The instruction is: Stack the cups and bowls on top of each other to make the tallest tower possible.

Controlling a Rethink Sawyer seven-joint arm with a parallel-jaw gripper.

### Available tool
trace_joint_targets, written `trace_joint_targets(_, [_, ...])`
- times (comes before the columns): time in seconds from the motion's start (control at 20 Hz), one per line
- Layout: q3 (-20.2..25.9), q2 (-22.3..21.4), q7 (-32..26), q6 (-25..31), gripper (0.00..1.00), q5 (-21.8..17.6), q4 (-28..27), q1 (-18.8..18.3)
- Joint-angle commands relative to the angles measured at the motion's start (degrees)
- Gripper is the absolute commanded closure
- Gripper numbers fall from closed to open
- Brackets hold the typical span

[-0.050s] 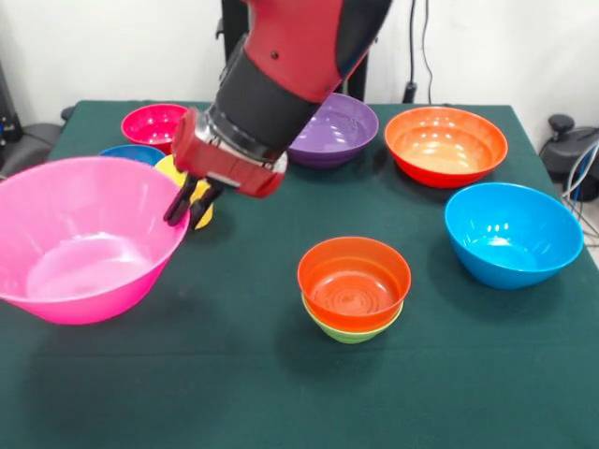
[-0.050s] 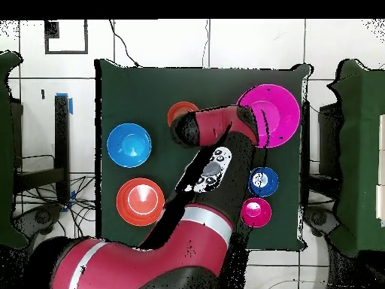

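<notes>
My gripper [image 1: 191, 208] hangs low at the left of the table, right in front of the yellow cup [image 1: 170, 169], which it partly hides. My gripper holds the large pink bowl [image 1: 84, 234] by its rim at the front left. A small orange-red bowl [image 1: 354, 279] rests nested in a small light-green bowl [image 1: 352, 330] near the middle front. The large light blue bowl [image 1: 513, 234] stands alone at the right. In the overhead view the arm covers the gripper and the cup.
At the back stand the purple bowl [image 1: 342, 126], the large orange bowl [image 1: 445, 145], the small magenta-red bowl [image 1: 153, 123] and the dark blue bowl [image 1: 129, 152], half hidden behind the pink one. The green cloth [image 1: 281, 402] covers the table.
</notes>
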Motion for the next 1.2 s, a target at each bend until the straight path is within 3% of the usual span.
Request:
trace_joint_targets(0.05, [0.46, -2.70, -2.55, 10.39, 1.00, -3.17, -4.88, 3.05])
trace_joint_targets(0.75, [-3.47, -2.59, 5.26, 22.16, 1.00, -0.36, -7.63, 10.63])
trace_joint_targets(1.2, [-3.29, -0.75, 9.30, 25.99, 1.00, 1.76, -10.86, 12.63])
